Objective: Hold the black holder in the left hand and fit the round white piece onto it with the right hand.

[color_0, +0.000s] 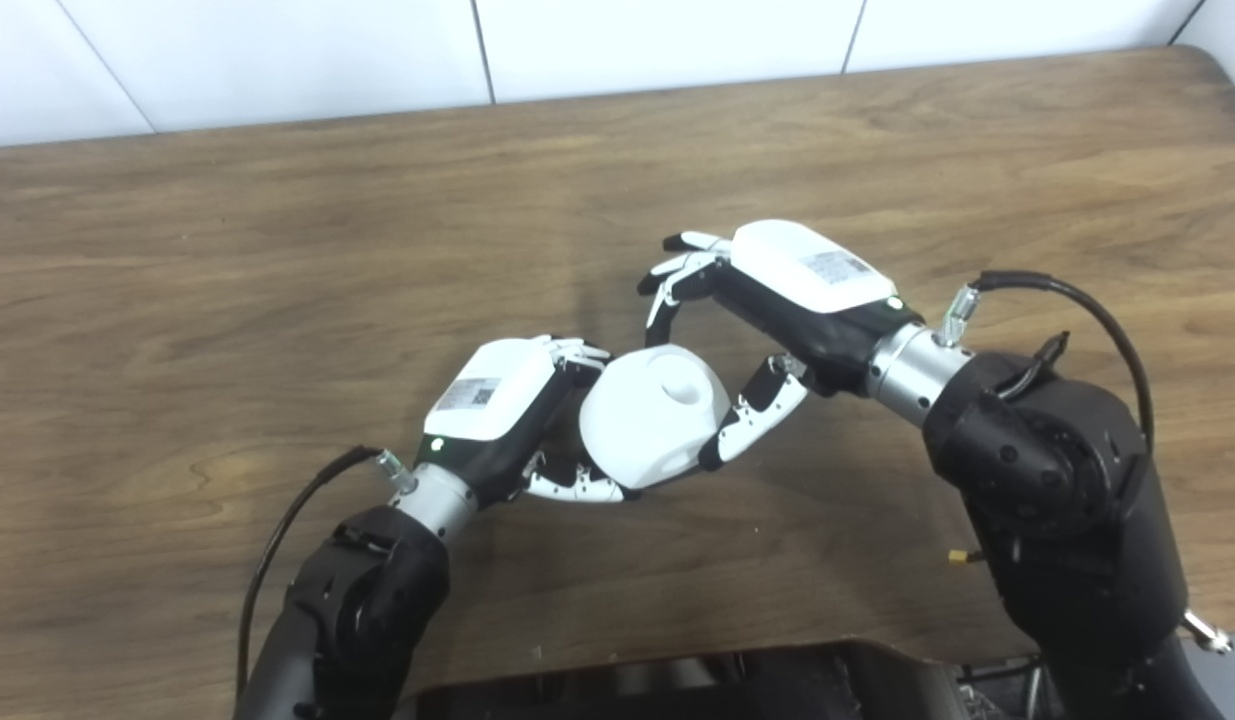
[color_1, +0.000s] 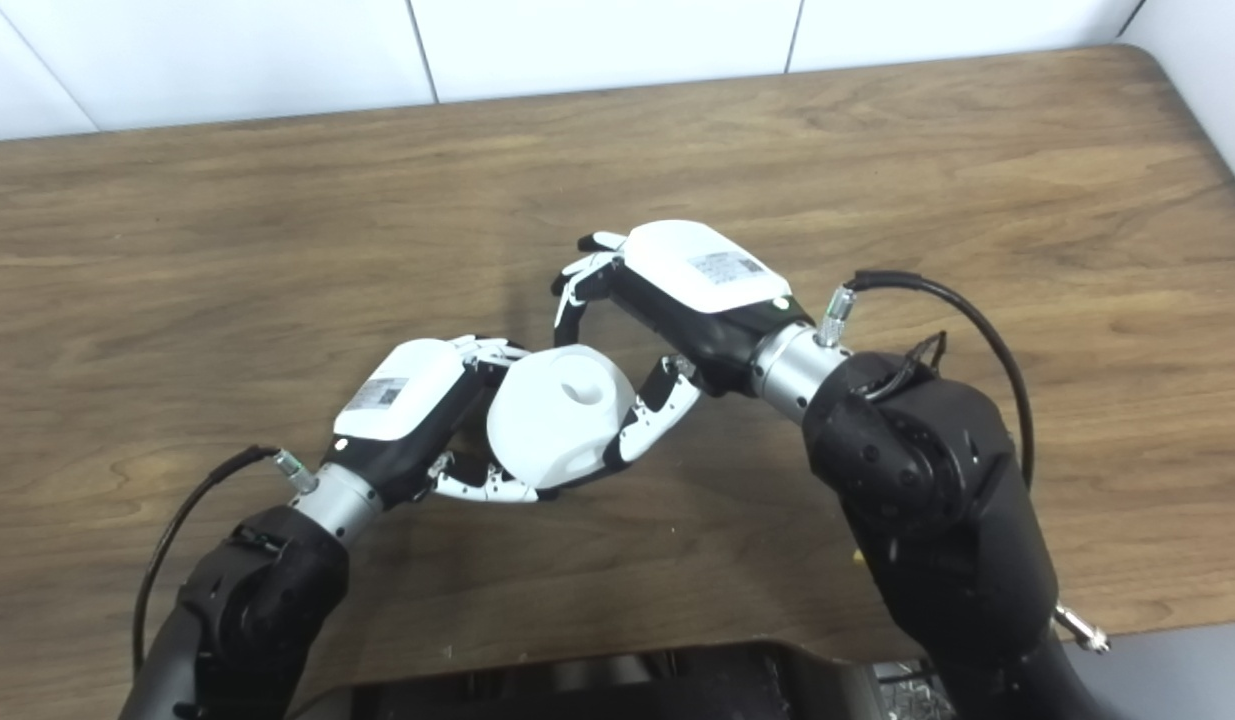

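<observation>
Fitting step looks nearly done: left hand [color_0: 497,410] curled around left side of round white piece [color_0: 652,415] above table [color_0: 277,250]; right hand [color_0: 777,300] fingers spread, thumb and one fingertip touching it; black holder hidden, cannot tell its state; next, judged: check seating, then withdraw

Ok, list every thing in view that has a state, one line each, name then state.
round white piece: off the table, held between the two hands, its dimple facing up.
left hand: fingers wrapped around the white piece's left side.
right hand: fingers apart, thumb against the piece's right side, one fingertip against its far edge, other fingers arched clear above it.
black holder: hidden, cannot tell.
table: bare wood around the hands.
</observation>
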